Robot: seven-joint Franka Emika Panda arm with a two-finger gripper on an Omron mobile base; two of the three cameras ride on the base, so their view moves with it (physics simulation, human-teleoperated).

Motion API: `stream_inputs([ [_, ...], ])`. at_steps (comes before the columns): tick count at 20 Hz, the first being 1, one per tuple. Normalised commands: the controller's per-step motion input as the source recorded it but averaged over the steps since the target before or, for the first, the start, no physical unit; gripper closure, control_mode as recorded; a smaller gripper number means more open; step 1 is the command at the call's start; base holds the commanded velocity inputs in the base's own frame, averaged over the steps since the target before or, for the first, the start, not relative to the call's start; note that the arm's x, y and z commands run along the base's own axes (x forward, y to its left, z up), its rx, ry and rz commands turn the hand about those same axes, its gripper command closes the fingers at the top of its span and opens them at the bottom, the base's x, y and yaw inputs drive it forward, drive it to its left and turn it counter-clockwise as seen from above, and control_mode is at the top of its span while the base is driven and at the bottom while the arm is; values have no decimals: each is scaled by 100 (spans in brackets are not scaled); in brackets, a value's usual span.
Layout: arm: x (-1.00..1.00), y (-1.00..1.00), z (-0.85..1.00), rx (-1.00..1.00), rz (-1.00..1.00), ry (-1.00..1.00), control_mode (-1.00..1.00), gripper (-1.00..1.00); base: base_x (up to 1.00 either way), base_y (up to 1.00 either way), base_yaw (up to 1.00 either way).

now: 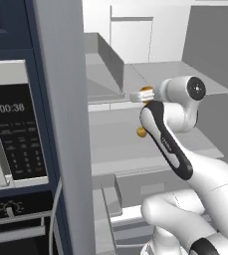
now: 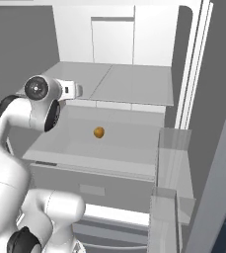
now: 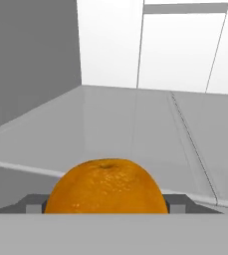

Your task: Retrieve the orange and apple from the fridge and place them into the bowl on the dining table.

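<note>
While one orange point(image 3: 104, 187) sits gripped between the gripper's point(image 3: 104, 203) fingers, one small orange-brown fruit point(image 2: 98, 132) lies on the fridge point(image 2: 134, 84) shelf below.

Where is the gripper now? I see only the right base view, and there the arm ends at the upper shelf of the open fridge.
Observer: In the hand view, the gripper has an orange between its finger tips, which sit against both of its sides.
Operator: Then the small round fruit on the lower shelf is not that orange?
Observer: No. The left base view shows both: the orange at the gripper by the upper shelf, the small fruit below it.
Operator: What is to the left of the fridge?
Observer: A built-in microwave with a lit clock, in the left base view.
</note>
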Motion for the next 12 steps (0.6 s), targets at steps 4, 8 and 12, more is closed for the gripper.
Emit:
stream_inputs([
  [4,0,0,0,0,0,0,100,100,-16,-10,0],
  [8,0,0,0,0,0,0,100,100,-87,-34,0],
  [12,0,0,0,0,0,0,100,100,-87,-38,7],
])
